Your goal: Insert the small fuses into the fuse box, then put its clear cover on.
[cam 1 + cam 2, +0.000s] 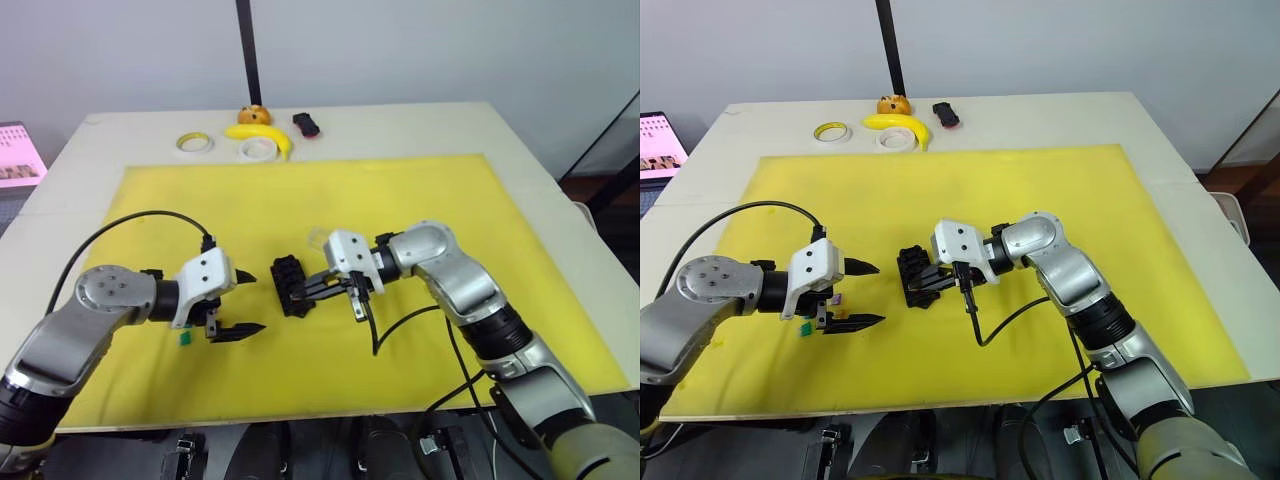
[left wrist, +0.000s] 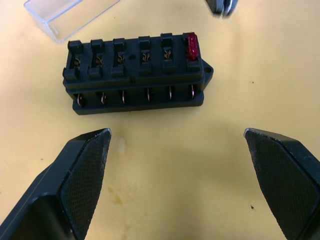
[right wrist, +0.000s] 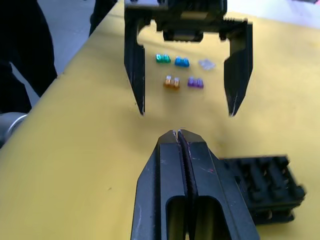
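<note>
While flat, fuse box lengthwise front-to-back

Black fuse box, one red fuse

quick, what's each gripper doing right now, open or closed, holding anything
Left gripper: open, fingers spread wide, holding nothing, facing the fuse box.
Right gripper: fingers shut together, nothing visible between them, beside the fuse box.

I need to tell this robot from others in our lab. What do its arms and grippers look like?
Both arms have silver-grey rounded metal segments with black joints and loose black cables. The left gripper and right gripper each have a white boxy housing and two black tapered fingers with cross-hatched inner pads.
</note>
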`<state>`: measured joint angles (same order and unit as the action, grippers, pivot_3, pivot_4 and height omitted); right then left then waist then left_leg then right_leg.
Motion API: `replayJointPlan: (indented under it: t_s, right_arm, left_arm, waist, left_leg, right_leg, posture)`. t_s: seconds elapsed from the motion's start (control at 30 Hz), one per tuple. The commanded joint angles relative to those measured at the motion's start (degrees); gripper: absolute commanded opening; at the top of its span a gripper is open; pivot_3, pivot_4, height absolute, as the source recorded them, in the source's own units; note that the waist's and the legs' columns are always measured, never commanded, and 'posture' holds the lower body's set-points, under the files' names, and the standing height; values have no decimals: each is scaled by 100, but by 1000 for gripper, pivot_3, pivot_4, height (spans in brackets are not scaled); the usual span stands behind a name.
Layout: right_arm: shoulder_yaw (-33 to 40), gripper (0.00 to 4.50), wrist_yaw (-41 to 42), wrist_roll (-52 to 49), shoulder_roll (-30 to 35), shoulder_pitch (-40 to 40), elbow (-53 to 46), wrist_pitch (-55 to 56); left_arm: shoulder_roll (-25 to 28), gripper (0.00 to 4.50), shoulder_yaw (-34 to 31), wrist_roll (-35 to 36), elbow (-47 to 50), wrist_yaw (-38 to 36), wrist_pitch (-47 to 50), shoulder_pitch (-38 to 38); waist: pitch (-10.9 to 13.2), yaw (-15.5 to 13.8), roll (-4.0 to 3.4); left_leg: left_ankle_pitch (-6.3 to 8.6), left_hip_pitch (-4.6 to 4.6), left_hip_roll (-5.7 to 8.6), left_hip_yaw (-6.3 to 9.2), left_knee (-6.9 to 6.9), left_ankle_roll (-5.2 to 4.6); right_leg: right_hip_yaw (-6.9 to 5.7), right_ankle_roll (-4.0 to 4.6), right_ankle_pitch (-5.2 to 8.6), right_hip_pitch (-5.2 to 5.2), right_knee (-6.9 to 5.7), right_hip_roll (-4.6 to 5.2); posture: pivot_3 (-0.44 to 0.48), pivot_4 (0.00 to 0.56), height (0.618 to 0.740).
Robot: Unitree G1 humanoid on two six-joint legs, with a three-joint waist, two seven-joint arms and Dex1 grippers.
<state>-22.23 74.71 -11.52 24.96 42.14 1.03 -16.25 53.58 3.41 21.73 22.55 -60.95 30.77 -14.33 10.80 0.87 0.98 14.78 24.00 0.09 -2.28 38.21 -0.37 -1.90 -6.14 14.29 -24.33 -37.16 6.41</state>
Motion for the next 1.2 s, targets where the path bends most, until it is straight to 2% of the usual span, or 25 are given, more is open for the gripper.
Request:
replayJointPlan:
  t_s: [0.03, 0.43, 0.57, 0.7, 0.8, 0.93, 1.03, 1.1, 1.2]
  right_arm:
    - [36, 33, -139, 51, -139, 45, 188, 181]
    - [-370, 33, -162, 619, -179, -29, 997, 853]
    - [-222, 33, -155, 472, -185, 122, 845, 759]
    - [194, 33, -62, -104, -74, 350, 146, 39]
    - [511, 33, -36, -430, 149, 403, -356, -371]
    - [795, 33, 34, -472, 713, 394, -714, -539]
    - [878, 33, 111, -361, 1190, 311, -749, -417]
    - [1055, 33, 209, -295, 1621, 219, -596, -274]
    - [1224, 910, 169, -48, 2123, 136, -87, 22]
  left_arm:
    - [105, 4500, -222, 14, 93, 10, -3, -31]
    - [122, 4500, -246, -16, 18, 1, -4, -108]
    - [113, 4500, -255, -9, 23, 18, 7, -108]
    - [105, 4500, -401, 100, 28, 62, 88, -85]
    - [98, 4500, -876, 577, 64, -11, 383, -60]
    - [238, 4500, -1854, 1490, 164, -114, 1070, 64]
    - [526, 4500, -2409, 1626, 153, -261, 1242, 478]
    - [774, 4500, -2968, 1507, 71, -467, 1222, 1025]
    - [976, 4500, -3806, 1156, -209, -903, 1012, 2018]
  waist:
    - [0, 0, 0]
    - [0, -8, 0]
    - [0, -8, 0]
    - [0, -10, -1]
    - [0, -12, -1]
    - [1, -15, 0]
    - [1, -5, -1]
    - [2, 14, -2]
    - [2, 17, -2]
  left_leg:
    - [0, 0, 0, 0, 0, 0]
    - [0, -2, 0, 0, 0, 0]
    - [0, -5, -1, 0, 0, 0]
    - [0, -4, -4, 0, 0, 0]
    - [0, -2, -5, 2, 0, 0]
    - [0, -1, -6, 4, 0, 0]
    - [0, -1, -5, 3, 0, 0]
    - [0, -3, -5, 2, -4, 0]
    - [0, -4, -7, -10, -8, 0]
  right_leg:
    - [0, 0, 0, 0, 0, 0]
    - [0, 0, 0, 2, 0, 0]
    - [0, 0, 0, 5, -1, 0]
    - [0, 0, 0, 4, -1, 0]
    - [0, 0, 0, 2, -1, 1]
    - [-1, 0, 0, 3, 3, 2]
    - [-1, 0, 0, 3, 5, 4]
    - [-1, 0, 1, 2, 4, 4]
    - [0, 1, 1, -3, 7, 5]
  posture:
    - [0, 150, 740]
    - [0, 150, 740]
    - [0, 150, 740]
    - [0, 150, 740]
    - [0, 150, 740]
    - [0, 150, 740]
    - [0, 150, 740]
    - [0, 150, 740]
    - [0, 150, 740]
